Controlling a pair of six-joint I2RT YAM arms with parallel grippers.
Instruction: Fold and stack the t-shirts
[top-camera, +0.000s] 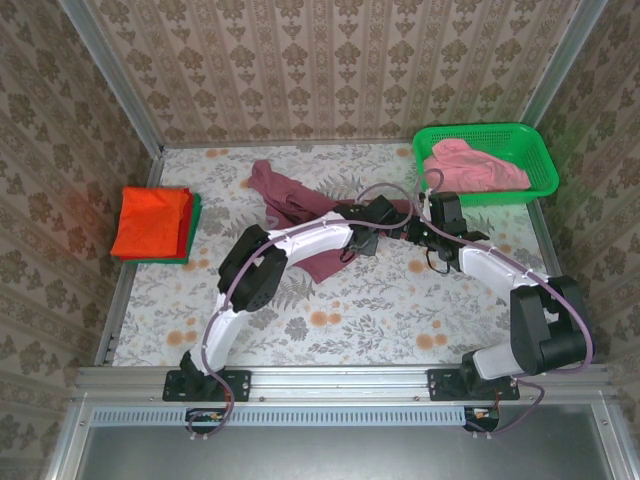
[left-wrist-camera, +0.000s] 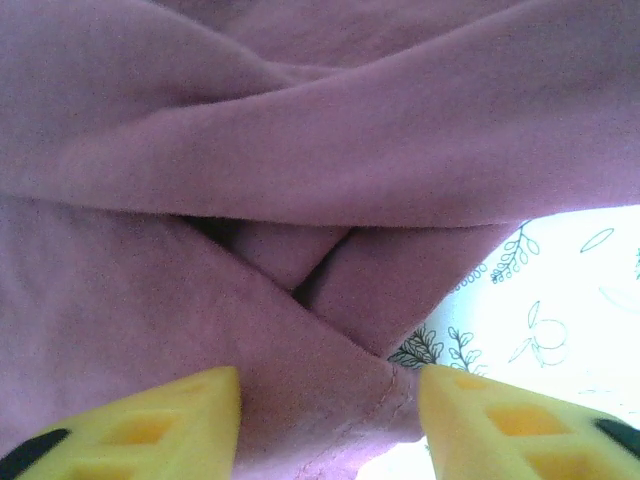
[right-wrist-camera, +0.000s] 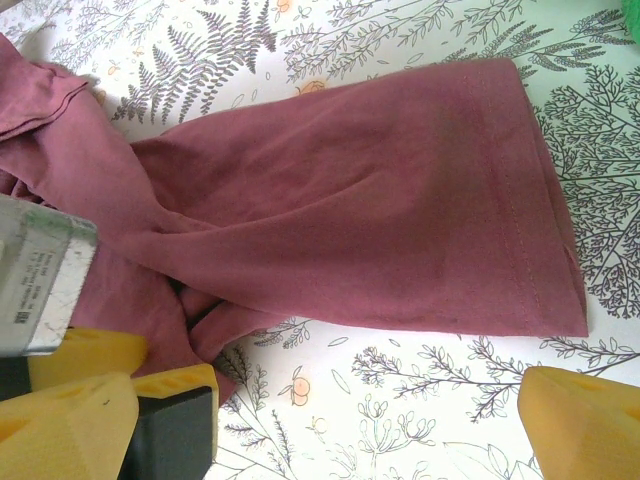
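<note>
Top external view, read from the left. The orange t-shirt (top-camera: 150, 222) lies folded on top of the green t-shirt (top-camera: 194, 216) at the left edge of the table (top-camera: 350, 320). I take this as the finished stack, set aside so the middle stays free for folding.

The maroon t-shirt (top-camera: 285, 195) lies crumpled at the centre of the table, bunched and twisted and not yet spread flat. Both arms reach in over its right-hand portion.

The left gripper (top-camera: 383, 213) is down on the cloth. On the left wrist camera its yellow fingers (left-wrist-camera: 170, 420) stand apart with a hemmed fold of the maroon cloth between them. As far as I can judge at this close range they are not yet clamped on it, though I would not swear to contact. I judge the position is meant to take that edge so the garment can be pulled out.

The right gripper (top-camera: 428, 232) hangs just beside the left, fingers spread wide and holding nothing. Its wrist camera looks down on a maroon sleeve lying flat on the table, hem toward the right. I judge it is waiting to take a second corner.

At far right the green basket (top-camera: 470, 132) holds the pink t-shirt (top-camera: 470, 165), unfolded. It is next in line, in my assessment.
</note>
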